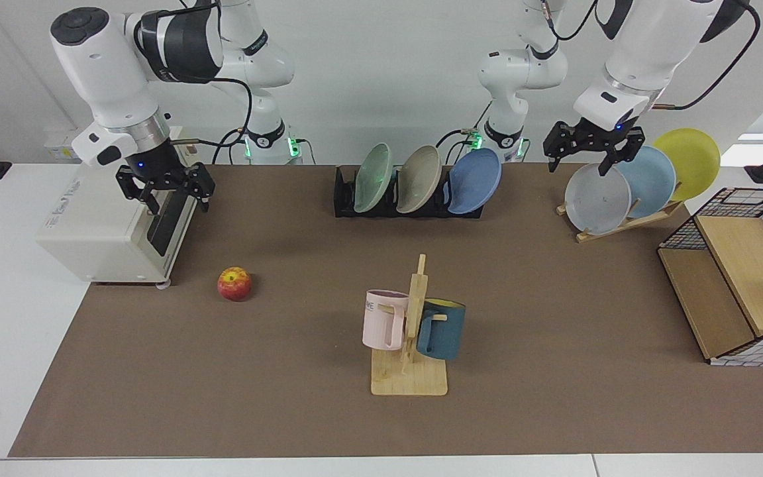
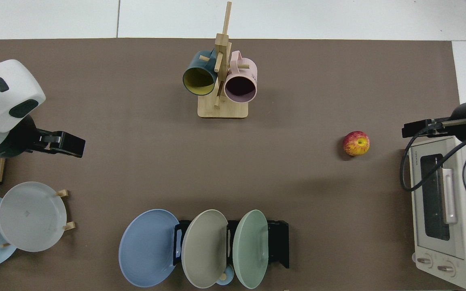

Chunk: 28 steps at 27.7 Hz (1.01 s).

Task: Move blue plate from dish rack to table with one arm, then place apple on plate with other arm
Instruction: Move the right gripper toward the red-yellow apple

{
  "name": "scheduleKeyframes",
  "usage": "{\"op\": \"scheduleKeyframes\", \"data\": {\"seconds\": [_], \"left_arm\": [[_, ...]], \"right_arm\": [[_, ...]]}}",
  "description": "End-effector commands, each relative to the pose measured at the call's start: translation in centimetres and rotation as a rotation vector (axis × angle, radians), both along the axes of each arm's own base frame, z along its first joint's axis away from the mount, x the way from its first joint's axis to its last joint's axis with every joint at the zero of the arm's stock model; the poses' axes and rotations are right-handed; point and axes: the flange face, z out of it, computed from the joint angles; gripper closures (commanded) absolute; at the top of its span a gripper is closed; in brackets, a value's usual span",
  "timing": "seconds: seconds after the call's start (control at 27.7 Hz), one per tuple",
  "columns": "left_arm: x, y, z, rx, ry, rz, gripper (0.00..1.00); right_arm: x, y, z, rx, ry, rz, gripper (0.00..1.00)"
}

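The left arm, white and jointed with black bands, bends down from above, its black two-finger left claw (image 1: 592,154) (image 2: 65,142) pointing downward with fingers spread. The matching right arm hangs likewise, its right claw (image 1: 168,189) (image 2: 415,129) also spread apart, holding nothing.

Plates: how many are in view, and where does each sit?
6. Blue plate, beige plate and green plate in the dish rack; grey plate, pale-blue plate and yellow plate on the wooden stand.

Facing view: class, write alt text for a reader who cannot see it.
A blue plate leans in a black dish rack beside a beige plate and a green plate, while an apple lies on the table. The left gripper and right gripper hover open, holding nothing.
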Motion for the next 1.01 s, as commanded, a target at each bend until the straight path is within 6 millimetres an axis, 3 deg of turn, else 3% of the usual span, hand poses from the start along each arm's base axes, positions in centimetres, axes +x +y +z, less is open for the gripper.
{"op": "scheduleKeyframes", "data": {"seconds": [0.0, 0.65, 0.97], "left_arm": [[-0.9, 0.3, 0.2, 0.001, 0.009, 0.009, 0.0], [-1.1, 0.1, 0.1, 0.002, 0.015, 0.015, 0.0], [-1.1, 0.0, 0.3, -0.005, 0.011, 0.014, 0.0]], "right_arm": [[-0.8, 0.1, 0.1, 0.002, 0.005, -0.01, 0.0], [-0.4, 0.2, -0.4, 0.0, -0.002, -0.009, 0.0], [1.6, 0.8, -1.3, -0.02, -0.014, 0.013, 0.0]]}}
